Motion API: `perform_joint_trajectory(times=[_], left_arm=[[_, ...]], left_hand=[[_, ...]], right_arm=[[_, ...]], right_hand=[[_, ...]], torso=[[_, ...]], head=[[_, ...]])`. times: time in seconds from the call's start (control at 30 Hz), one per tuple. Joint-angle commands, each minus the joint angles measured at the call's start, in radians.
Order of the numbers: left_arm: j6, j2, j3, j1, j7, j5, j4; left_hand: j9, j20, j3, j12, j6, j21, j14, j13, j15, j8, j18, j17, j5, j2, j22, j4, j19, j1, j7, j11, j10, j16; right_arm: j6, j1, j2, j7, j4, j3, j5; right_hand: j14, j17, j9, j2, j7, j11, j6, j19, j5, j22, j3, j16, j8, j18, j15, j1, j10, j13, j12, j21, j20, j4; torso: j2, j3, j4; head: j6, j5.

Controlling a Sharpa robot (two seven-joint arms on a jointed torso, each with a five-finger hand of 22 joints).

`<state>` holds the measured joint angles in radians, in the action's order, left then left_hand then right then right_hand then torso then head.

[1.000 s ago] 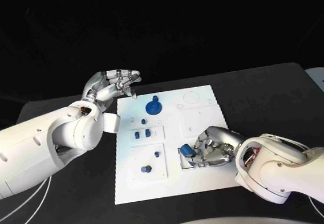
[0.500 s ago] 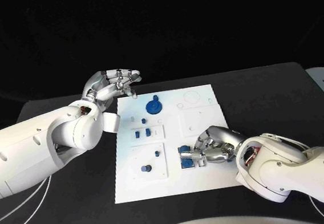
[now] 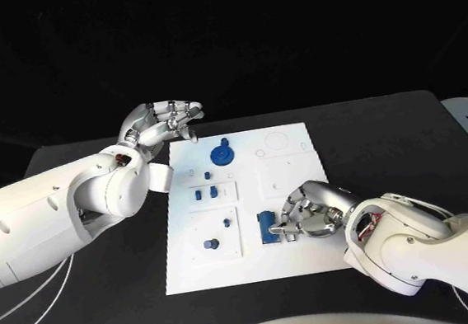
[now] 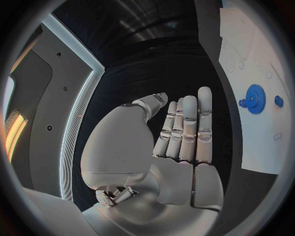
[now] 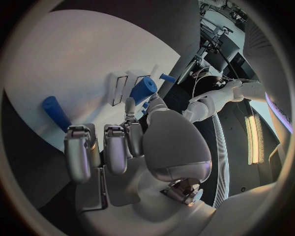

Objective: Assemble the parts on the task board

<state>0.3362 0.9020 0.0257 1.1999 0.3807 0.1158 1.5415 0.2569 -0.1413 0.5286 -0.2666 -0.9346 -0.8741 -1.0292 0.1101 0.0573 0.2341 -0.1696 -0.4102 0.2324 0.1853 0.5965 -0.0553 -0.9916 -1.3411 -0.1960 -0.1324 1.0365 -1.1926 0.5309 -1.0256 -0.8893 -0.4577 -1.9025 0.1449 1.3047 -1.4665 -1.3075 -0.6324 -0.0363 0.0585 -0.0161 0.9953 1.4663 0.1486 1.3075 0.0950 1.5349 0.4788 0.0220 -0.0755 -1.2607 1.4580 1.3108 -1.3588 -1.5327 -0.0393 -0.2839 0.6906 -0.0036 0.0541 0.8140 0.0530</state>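
White task board (image 3: pixel 303 258) sits mid black table (image 3: pixel 423 140). Right hand (image 3: pixel 310 215) on board's near-right part, thumb tip touching blue cylinder part (image 3: pixel 268 227). Left hand (image 3: pixel 163 123) hovers off board's far-left corner, fingers curled, holding nothing. Blue gear (image 3: pixel 222 155) near that corner.

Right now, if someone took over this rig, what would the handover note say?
Left hand: holds nothing, fingers loosely apart, raised off the far left corner of the task board.
Right hand: at the board's near right block, fingers beside a blue cylinder, not gripping it.
Blue gear sits at the far end; two small blue pieces mid-board; a blue knob near left.
Left: seat the cylinder and check the remaining parts.
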Motion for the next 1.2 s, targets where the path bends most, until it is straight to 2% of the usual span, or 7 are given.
perform_joint_trajectory(times=[0.03, 0.13, 0.33, 0.7, 0.9, 1.13, 1.2], left_arm=[[-0.014, -0.001, -0.001, 0.001, 0.006, 0.002, 0.003], [-0.014, -0.002, -0.001, 0.001, 0.006, 0.002, 0.003], [-0.014, -0.003, -0.001, 0.001, 0.005, 0.002, 0.001], [-0.013, -0.002, -0.001, 0.001, 0.006, 0.002, 0.002], [-0.013, -0.002, -0.001, 0.001, 0.006, 0.002, 0.002], [-0.013, -0.001, -0.001, 0.001, 0.006, 0.002, 0.002], [-0.013, -0.001, -0.001, 0.001, 0.006, 0.002, 0.002]], left_hand=[[0.001, -0.004, 0.004, -0.005, 0.007, 0.005, 0.009, 0.0, -0.001, 0.002, -0.015, 0.001, 0.001, -0.007, -0.001, 0.002, 0.001, -0.002, 0.0, 0.002, -0.008, -0.006], [0.001, -0.004, 0.004, -0.005, 0.007, 0.005, 0.009, 0.0, -0.001, 0.002, -0.015, 0.001, 0.001, -0.007, -0.001, 0.002, 0.001, -0.002, 0.0, 0.002, -0.008, -0.006], [0.001, -0.004, 0.004, -0.005, 0.007, 0.005, 0.009, 0.0, -0.001, 0.002, -0.015, 0.001, 0.001, -0.007, -0.001, 0.002, 0.001, -0.002, 0.0, 0.002, -0.008, -0.006], [0.001, -0.004, 0.004, -0.005, 0.007, 0.005, 0.009, 0.0, -0.001, 0.002, -0.015, 0.001, 0.001, -0.007, -0.001, 0.002, 0.001, -0.002, 0.0, 0.002, -0.008, -0.006], [0.001, -0.004, 0.006, -0.006, 0.008, 0.004, 0.01, 0.0, -0.001, 0.002, -0.015, 0.002, 0.0, -0.008, 0.0, 0.003, 0.001, -0.003, -0.001, 0.001, -0.009, -0.007], [0.001, -0.004, 0.006, -0.006, 0.008, 0.004, 0.01, 0.0, -0.001, 0.002, -0.015, 0.002, 0.0, -0.008, 0.0, 0.003, 0.001, -0.003, -0.001, 0.001, -0.009, -0.007], [0.001, -0.004, 0.006, -0.006, 0.008, 0.004, 0.01, 0.0, -0.001, 0.002, -0.015, 0.002, 0.0, -0.008, 0.0, 0.003, 0.001, -0.003, -0.001, 0.001, -0.009, -0.007]], right_arm=[[-0.02, 0.002, 0.0, 0.03, -0.004, 0.0, 0.041], [-0.025, 0.003, 0.004, 0.025, -0.001, 0.0, 0.051], [-0.026, 0.003, 0.014, 0.02, 0.003, 0.0, 0.056], [-0.04, 0.004, 0.027, 0.003, 0.025, 0.0, 0.072], [-0.043, 0.004, 0.022, 0.004, 0.027, 0.0, 0.074], [-0.044, 0.005, 0.015, 0.008, 0.023, 0.0, 0.071], [-0.04, 0.005, 0.014, 0.01, 0.021, 0.0, 0.071]], right_hand=[[-0.087, -0.178, 0.002, 0.002, -0.005, -0.002, 0.004, 0.093, -0.023, 0.254, 0.0, 0.004, 0.004, -0.015, -0.003, -0.022, 0.019, 0.127, -0.009, -0.006, 0.006, -0.002], [-0.089, -0.184, 0.004, 0.006, -0.009, -0.005, 0.01, 0.097, -0.031, 0.257, -0.004, 0.007, 0.007, -0.017, -0.005, -0.054, 0.026, 0.137, -0.023, -0.015, 0.009, 0.001], [-0.089, -0.187, 0.004, 0.007, -0.009, -0.006, 0.012, 0.098, -0.032, 0.258, -0.004, 0.008, 0.008, -0.018, -0.006, -0.056, 0.029, 0.141, -0.029, -0.02, 0.009, -0.001], [-0.09, -0.189, 0.007, 0.015, -0.014, -0.009, 0.016, 0.1, -0.03, 0.259, -0.008, 0.009, 0.01, -0.019, -0.009, -0.081, 0.032, 0.145, -0.035, -0.024, 0.012, -0.001], [-0.09, -0.19, 0.009, 0.015, -0.015, -0.01, 0.016, 0.1, -0.029, 0.26, -0.01, 0.009, 0.009, -0.019, -0.01, -0.097, 0.033, 0.147, -0.037, -0.026, 0.013, 0.001], [-0.09, -0.191, 0.01, 0.015, -0.015, -0.011, 0.016, 0.1, -0.026, 0.26, -0.01, 0.01, 0.009, -0.019, -0.01, -0.106, 0.033, 0.147, -0.037, -0.026, 0.013, 0.001], [-0.09, -0.191, 0.01, 0.014, -0.015, -0.011, 0.016, 0.1, -0.025, 0.26, -0.01, 0.009, 0.009, -0.019, -0.01, -0.11, 0.033, 0.148, -0.038, -0.026, 0.013, 0.002]], torso=[[0.0, 0.0005, 0.0014], [-0.001, 0.0004, 0.0019], [0.0, 0.0003, -0.0015], [0.0, -0.0011, 0.0003], [0.0, 0.0003, -0.0004], [0.0, 0.0006, 0.0025], [0.0, 0.0004, 0.0016]], head=[[0.002, 0.001], [0.002, 0.0], [0.001, -0.002], [0.001, 0.0], [0.002, 0.001], [0.001, 0.001], [0.001, -0.001]])
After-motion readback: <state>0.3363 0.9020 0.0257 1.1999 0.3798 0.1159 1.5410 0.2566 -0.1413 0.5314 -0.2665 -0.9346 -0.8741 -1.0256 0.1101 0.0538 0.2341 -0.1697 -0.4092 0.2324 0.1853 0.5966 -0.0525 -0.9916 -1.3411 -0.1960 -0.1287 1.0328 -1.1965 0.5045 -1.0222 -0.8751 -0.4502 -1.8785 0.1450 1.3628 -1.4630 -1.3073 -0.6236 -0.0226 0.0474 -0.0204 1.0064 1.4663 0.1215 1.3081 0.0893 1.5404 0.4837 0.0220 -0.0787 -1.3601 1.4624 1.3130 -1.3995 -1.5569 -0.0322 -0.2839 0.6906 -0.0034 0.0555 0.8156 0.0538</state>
